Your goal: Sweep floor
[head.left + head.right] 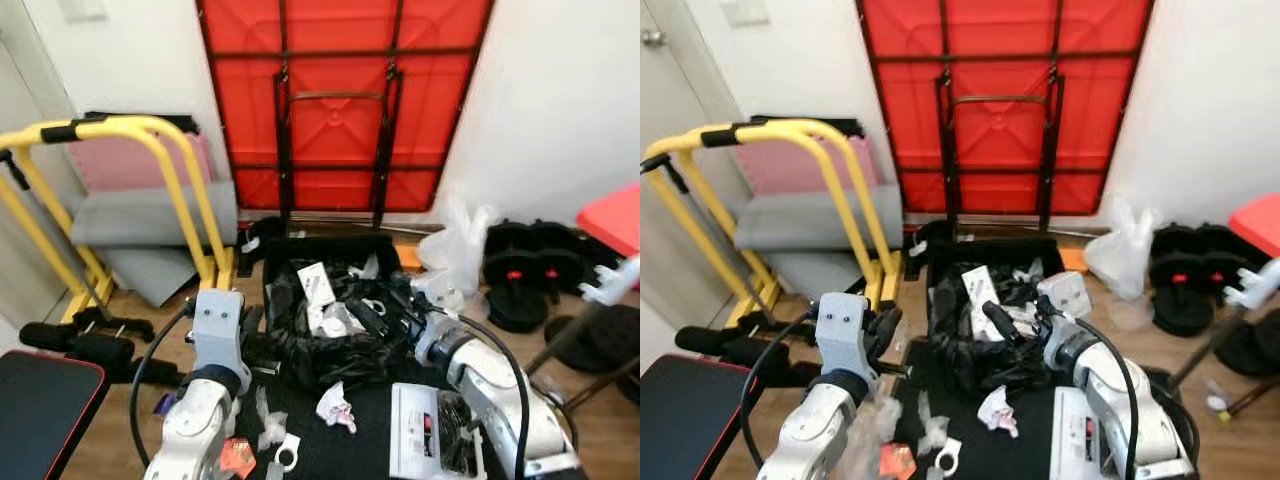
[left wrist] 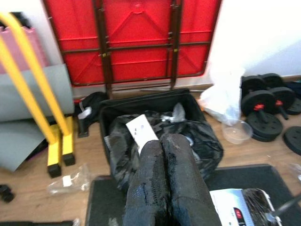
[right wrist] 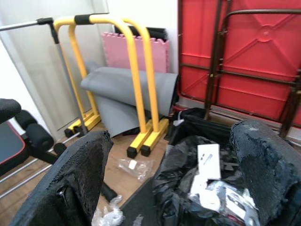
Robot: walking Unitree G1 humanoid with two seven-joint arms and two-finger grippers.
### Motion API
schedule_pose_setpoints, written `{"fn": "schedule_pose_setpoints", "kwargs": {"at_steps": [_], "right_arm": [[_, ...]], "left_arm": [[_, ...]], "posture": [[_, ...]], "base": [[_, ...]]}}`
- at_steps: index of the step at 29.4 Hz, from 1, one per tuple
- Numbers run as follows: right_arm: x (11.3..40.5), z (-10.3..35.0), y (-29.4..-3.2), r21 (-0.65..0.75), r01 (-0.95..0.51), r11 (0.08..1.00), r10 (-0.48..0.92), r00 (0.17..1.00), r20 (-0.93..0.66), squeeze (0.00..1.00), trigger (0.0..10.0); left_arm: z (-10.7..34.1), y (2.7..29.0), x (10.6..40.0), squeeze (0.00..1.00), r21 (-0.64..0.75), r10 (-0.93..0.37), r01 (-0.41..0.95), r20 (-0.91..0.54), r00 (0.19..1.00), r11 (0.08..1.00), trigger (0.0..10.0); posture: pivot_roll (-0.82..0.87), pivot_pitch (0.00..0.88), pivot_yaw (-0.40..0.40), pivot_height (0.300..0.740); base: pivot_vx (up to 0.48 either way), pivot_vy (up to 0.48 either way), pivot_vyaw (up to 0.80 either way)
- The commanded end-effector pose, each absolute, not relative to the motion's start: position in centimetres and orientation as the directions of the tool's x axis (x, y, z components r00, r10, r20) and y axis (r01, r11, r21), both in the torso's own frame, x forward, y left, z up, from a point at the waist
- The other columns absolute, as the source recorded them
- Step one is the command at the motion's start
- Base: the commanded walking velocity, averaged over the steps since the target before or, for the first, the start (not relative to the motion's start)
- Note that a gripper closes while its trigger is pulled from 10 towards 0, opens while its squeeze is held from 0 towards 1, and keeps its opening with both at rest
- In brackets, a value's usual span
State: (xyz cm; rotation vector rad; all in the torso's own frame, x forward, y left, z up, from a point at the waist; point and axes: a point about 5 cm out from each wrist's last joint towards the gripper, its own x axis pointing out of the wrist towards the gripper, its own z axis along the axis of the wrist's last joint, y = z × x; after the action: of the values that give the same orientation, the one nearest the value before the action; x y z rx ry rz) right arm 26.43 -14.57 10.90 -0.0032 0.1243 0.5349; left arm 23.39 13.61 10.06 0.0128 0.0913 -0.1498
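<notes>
A black bin lined with a black bag stands on the wood floor, holding papers and scraps. My left gripper hovers at the bin's left side, fingers pressed shut with nothing in them. My right gripper reaches over the bin's right part, its fingers spread open above the bag. Litter lies on the black mat in front: a crumpled white paper, a red wrapper, a tape ring and clear plastic scraps.
A red folded table leans on the back wall. Yellow bars and grey mats stand at the left, with a bench near me. Dumbbells and a white bag lie at the right. A white box rests on the mat.
</notes>
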Motion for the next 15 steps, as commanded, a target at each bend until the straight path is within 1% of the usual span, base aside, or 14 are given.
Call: {"fn": "schedule_pose_setpoints", "kwargs": {"at_steps": [1,7,12,15], "right_arm": [[26.53,10.91,-14.65,0.01,-0.511,0.86,0.508,0.853,-0.12,0.0,10.0],[26.54,10.91,-14.61,0.008,-0.513,0.858,0.51,0.852,-0.117,0.0,10.0],[26.67,11.11,-14.55,0.046,-0.504,0.862,0.506,0.857,-0.097,0.0,10.0],[26.34,10.98,-14.32,0.041,-0.538,0.842,0.539,0.834,-0.117,0.0,10.0]], "left_arm": [[9.79,13.76,23.49,0.0,0.03,-0.135,0.138,-0.103,0.986,0.99,10.0],[9.81,13.87,23.53,0.0,0.034,-0.132,0.136,-0.101,0.986,0.99,10.0],[9.89,14.01,23.56,0.0,0.039,-0.13,0.134,-0.098,0.987,0.99,10.0],[9.96,14.07,23.5,0.0,0.043,-0.131,0.135,-0.097,0.987,0.99,10.0]], "posture": [[-0.19,0.0,-0.011,0.74],[-0.19,0.0,-0.006,0.74],[-0.19,0.0,0.0,0.74],[-0.19,0.0,0.005,0.74]], "base": [[0.0,0.0,0.0],[0.0,0.0,0.0],[0.0,0.0,0.0],[0.0,0.0,0.8]]}}
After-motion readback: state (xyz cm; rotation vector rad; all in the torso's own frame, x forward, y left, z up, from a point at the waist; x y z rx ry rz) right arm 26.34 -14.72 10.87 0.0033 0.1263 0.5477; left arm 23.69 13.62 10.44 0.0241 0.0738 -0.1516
